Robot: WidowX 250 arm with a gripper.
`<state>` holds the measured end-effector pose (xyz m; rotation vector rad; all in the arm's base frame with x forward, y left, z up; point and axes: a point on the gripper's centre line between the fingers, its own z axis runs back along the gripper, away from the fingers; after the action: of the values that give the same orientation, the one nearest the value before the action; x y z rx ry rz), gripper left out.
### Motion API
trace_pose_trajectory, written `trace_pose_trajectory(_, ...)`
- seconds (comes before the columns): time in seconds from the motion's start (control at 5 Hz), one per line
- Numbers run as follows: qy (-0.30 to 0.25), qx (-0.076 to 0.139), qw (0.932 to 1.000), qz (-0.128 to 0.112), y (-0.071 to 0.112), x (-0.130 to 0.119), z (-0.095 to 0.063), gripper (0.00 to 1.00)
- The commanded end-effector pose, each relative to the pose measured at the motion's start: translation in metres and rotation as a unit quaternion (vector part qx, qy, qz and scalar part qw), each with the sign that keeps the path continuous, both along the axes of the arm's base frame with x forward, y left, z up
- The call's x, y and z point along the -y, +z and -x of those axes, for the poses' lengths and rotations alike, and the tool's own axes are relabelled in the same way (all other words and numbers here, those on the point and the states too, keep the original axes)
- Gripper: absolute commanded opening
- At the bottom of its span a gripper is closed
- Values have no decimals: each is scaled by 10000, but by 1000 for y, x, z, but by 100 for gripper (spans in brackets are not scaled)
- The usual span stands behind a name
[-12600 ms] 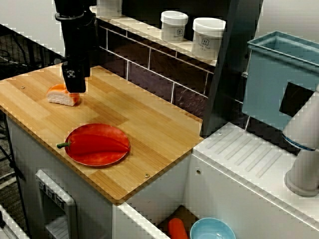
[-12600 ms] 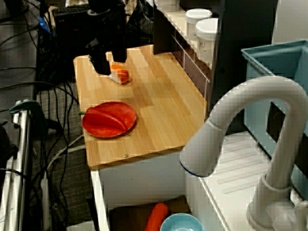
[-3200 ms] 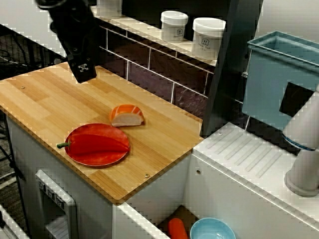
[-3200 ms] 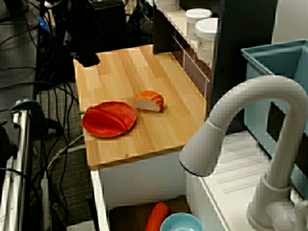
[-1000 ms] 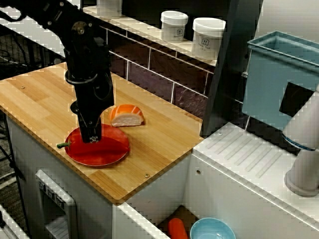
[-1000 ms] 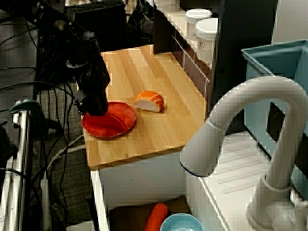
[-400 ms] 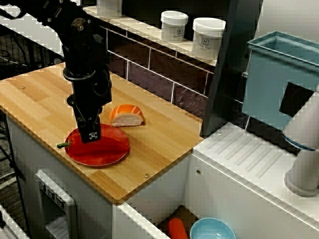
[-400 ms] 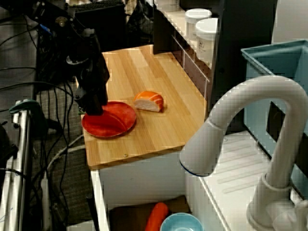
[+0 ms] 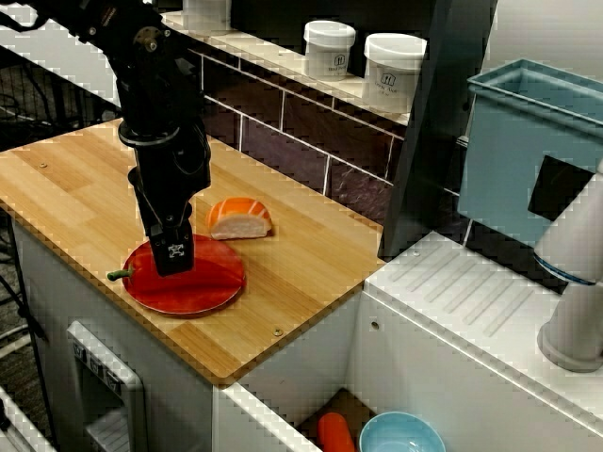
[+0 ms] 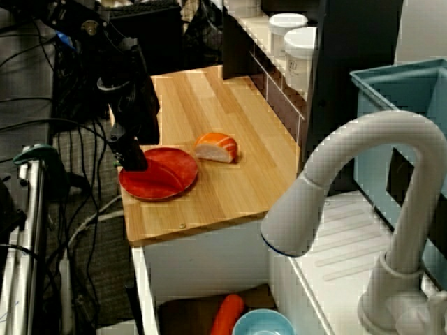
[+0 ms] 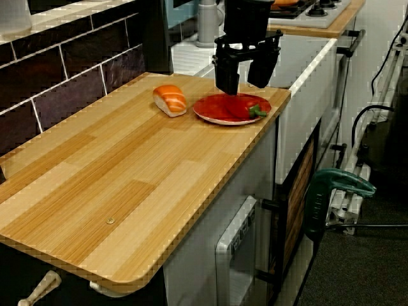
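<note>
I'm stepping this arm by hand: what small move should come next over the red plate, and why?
Probably lower the gripper straight down: its jaws stand open above the red pepper lying on the red plate, not yet around it.

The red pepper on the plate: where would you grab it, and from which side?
Probably from straight above, closing across the middle of the red pepper. It lies flat and long on the shallow red plate, whose rim blocks a low sideways approach; the green stem looks too thin. The open gripper hangs over it.
</note>
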<state>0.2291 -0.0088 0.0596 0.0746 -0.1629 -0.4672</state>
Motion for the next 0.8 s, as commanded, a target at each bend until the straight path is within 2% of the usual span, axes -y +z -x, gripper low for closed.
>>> trace_pose_trajectory(0.0,-27,145,9999,-74,-4,4,-6,100)
trace_pose_trajectory(0.6,-4,-82,9997,-232,-27,2,-7,100)
